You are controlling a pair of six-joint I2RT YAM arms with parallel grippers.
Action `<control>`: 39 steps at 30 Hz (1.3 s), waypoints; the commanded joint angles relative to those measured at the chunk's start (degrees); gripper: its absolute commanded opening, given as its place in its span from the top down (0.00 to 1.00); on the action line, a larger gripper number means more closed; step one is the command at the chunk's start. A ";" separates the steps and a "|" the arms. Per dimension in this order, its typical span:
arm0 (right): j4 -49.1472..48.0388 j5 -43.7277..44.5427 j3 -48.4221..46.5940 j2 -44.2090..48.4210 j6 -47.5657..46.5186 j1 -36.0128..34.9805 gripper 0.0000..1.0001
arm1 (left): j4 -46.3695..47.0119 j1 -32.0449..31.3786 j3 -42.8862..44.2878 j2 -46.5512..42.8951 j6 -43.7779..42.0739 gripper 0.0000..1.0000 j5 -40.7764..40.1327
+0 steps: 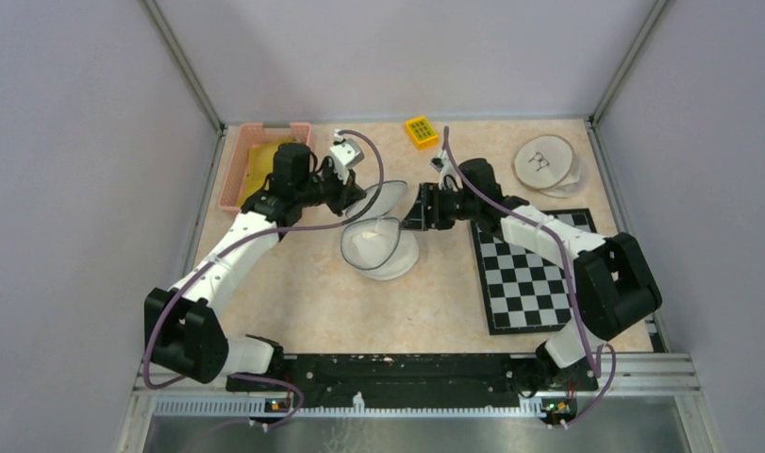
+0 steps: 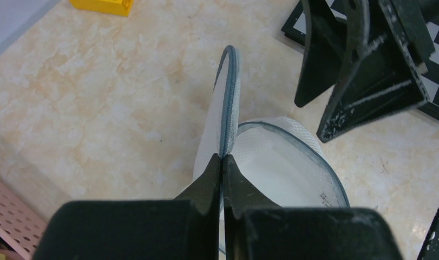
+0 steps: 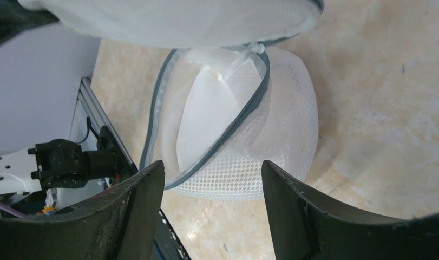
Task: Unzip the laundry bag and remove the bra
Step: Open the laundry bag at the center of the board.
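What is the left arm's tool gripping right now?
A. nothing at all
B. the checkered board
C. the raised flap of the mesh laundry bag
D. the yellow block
C: the left tool is shut on the zipper edge of the mesh flap, which stands up from the table.

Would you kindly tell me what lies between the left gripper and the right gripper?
The laundry bag's raised flap, pinched by the left gripper, then the rest of the bag up to the open right gripper; the left wrist view shows it.
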State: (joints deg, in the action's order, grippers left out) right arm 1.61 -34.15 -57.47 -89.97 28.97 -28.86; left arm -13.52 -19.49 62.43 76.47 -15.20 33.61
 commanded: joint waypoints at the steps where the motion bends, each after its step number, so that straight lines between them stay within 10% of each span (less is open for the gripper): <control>1: 4.24 6.82 -3.19 1.14 -2.65 -4.04 0.35 | 1.40 1.86 3.04 1.95 5.53 1.00 0.64; 9: 6.43 13.33 -6.20 -3.43 -4.09 -6.93 0.37 | 2.79 4.02 4.12 4.96 8.38 1.00 2.84; 23: 6.22 11.38 -0.30 -0.73 -10.39 -6.69 1.00 | 4.55 7.18 11.67 15.14 6.05 1.00 3.25; 26: 4.01 11.24 1.16 0.07 -11.25 -6.69 1.00 | 4.27 7.18 12.83 18.48 6.54 1.00 3.32; 32: 0.89 10.87 3.24 1.11 -12.53 -6.74 1.00 | -2.65 7.80 16.89 21.08 3.84 0.54 2.65; 39: -1.18 6.17 3.03 0.25 -10.58 -6.68 1.00 | 4.29 7.76 8.89 6.58 -2.86 0.30 6.97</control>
State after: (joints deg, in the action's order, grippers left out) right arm 3.81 -24.91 -53.95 -91.42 18.13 -35.20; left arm -14.37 -11.66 74.46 94.74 -12.64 35.46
